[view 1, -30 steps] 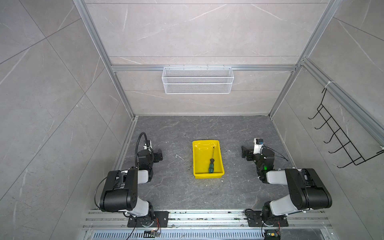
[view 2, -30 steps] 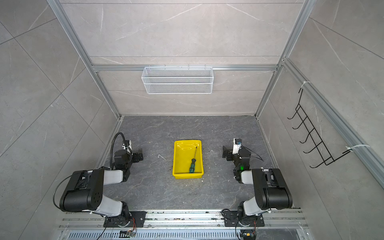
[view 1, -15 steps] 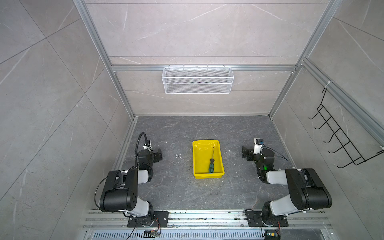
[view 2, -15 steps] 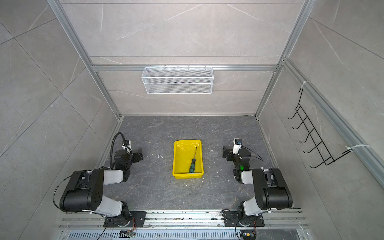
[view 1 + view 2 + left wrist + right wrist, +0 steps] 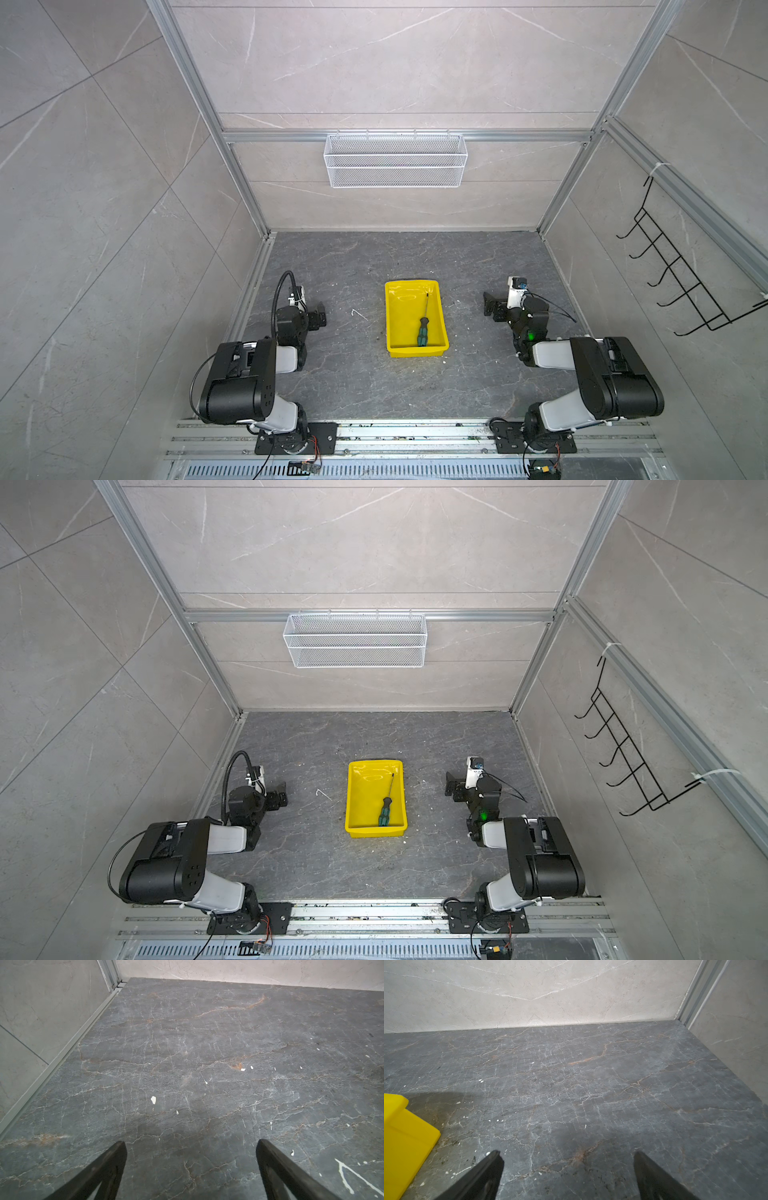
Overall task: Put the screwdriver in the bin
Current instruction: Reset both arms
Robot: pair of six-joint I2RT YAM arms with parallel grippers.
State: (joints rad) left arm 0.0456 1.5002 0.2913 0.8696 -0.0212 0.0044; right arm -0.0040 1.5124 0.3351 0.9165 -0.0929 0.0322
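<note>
In both top views nothing has moved since a second ago — the screwdriver point(image 5: 423, 324) lies in the same spot inside the yellow bin point(image 5: 394, 328), flat on its floor, with the green-and-black handle toward the near wall and the thin shaft pointing to the far wall. That makes the job look done, with nothing left to carry. The left pincer point(image 5: 319, 315) and the right pincer point(image 5: 491, 306) rest low on the dark bench point(image 5: 357, 386), one on each side of the bin and well apart from it, and both arms are folded back. The bin sits in the middle with bare bench all around it, so there is lots of room to move; the walls and the white wire basket point(image 5: 395, 160) on the back wall are far from the arms, and so is the black hook rack point(image 5: 623, 754) on the side wall. In the left wrist view the left pincer point(image 5: 191, 1169) is spread wide with nothing between its fingers point(image 5: 108, 1167) — only bare bench and a few white specks ahead, and the side wall's edge rail off to one side. In the right wrist view the right pincer point(image 5: 569, 1176) is also wide apart and holds nothing; a corner of the bin point(image 5: 402, 1136) shows just beside one finger, not touching it, and the back wall stands well ahead.
</note>
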